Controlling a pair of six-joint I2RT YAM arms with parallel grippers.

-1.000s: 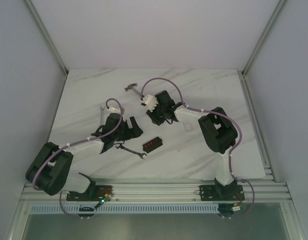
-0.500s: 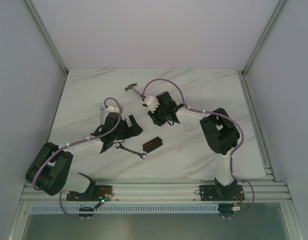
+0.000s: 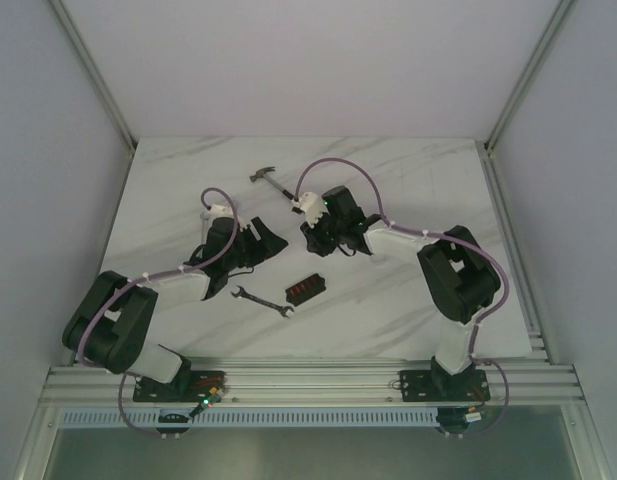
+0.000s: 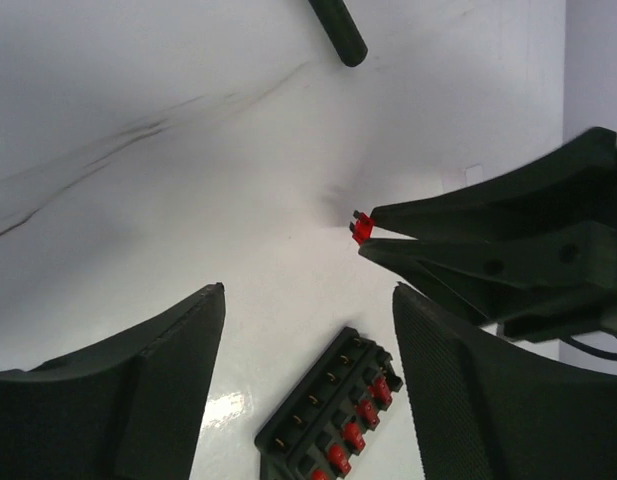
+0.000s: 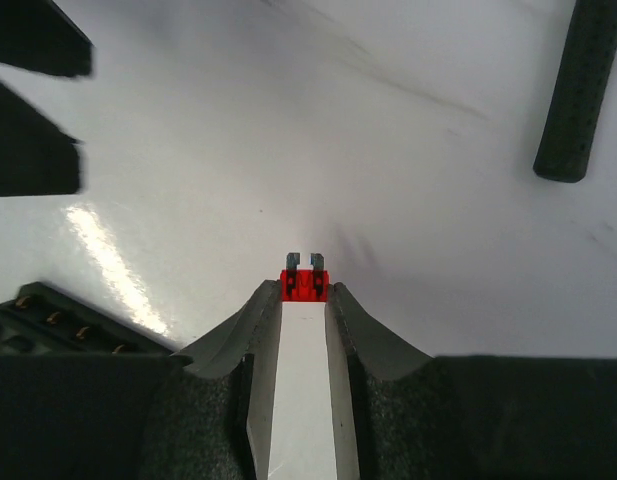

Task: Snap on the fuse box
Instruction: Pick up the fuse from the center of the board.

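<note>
The fuse box [image 3: 306, 288] is a small black block lying flat on the marble table [image 3: 418, 180]. One row holds red fuses and the other row shows bare metal slots [image 4: 328, 420]. My right gripper [image 5: 304, 290] is shut on a small red fuse [image 5: 304, 283], its two prongs pointing out past the fingertips. It hovers just behind the fuse box [image 5: 48, 320]. My left gripper [image 4: 308, 290] is open with nothing between its fingers, above and to the left of the box. In the top view the left gripper [image 3: 271, 240] and the right gripper [image 3: 316, 240] stand close together.
A wrench [image 3: 261, 300] lies just left of the fuse box. A hammer [image 3: 273, 180] lies behind both grippers, and its black handle [image 5: 578, 90] shows at the right wrist view's upper right. The left gripper's fingers [image 5: 28, 100] show at that view's upper left.
My left gripper has drawn back from the wrench toward the far side and narrowed a little. The right gripper has shifted slightly right, still holding the fuse.
</note>
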